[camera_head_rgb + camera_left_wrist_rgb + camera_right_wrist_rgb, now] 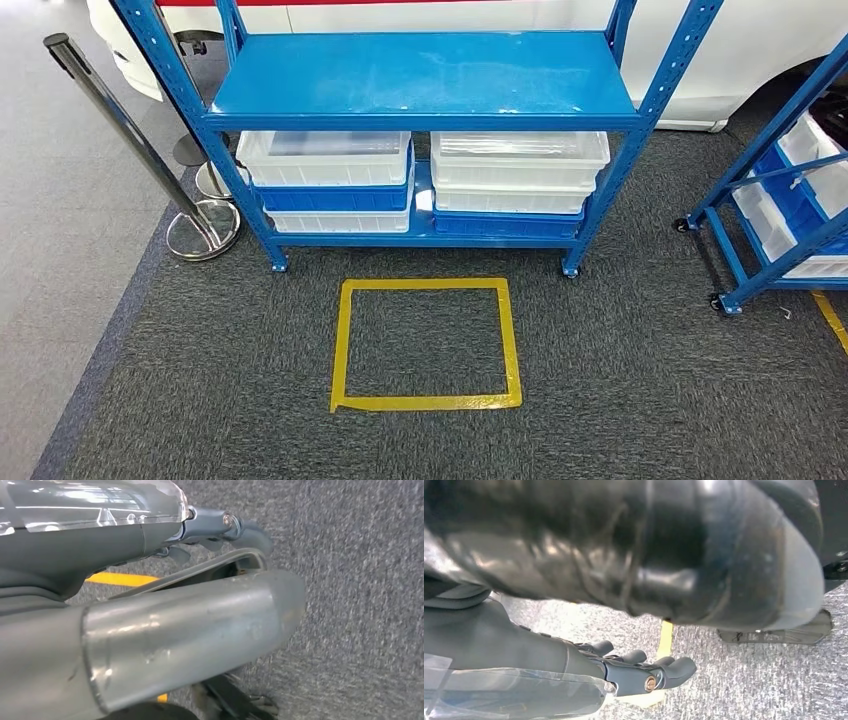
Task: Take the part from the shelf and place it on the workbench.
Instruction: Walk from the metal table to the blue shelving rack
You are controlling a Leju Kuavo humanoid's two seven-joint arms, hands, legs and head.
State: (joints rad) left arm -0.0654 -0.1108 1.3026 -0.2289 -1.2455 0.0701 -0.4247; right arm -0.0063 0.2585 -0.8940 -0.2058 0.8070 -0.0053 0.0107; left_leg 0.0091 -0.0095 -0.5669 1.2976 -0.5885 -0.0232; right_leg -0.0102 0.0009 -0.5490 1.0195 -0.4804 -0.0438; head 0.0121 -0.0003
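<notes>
The left hand (220, 527) hangs over grey carpet (360, 580), its dark fingers (250, 532) lying fairly straight and close together with nothing in them. The right hand (644, 672) hangs the same way on the other side, fingers (679, 667) loosely extended side by side and holding nothing (a strip of yellow floor tape (665, 637) runs just beyond its fingertips).

Well ahead of both hands stands the blue shelf (425, 75), its upper board bare. On its lower level sit clear plastic bins (325, 155) stacked on blue bins (335, 197), two stacks side by side. Whether a part lies inside them cannot be told. Between the hands and the shelf, a yellow tape square (425, 345) marks the carpet. A chrome stanchion (135, 140) leans in off to the left-hand side, and a second blue rack (780, 190) stands to the right-hand side.
</notes>
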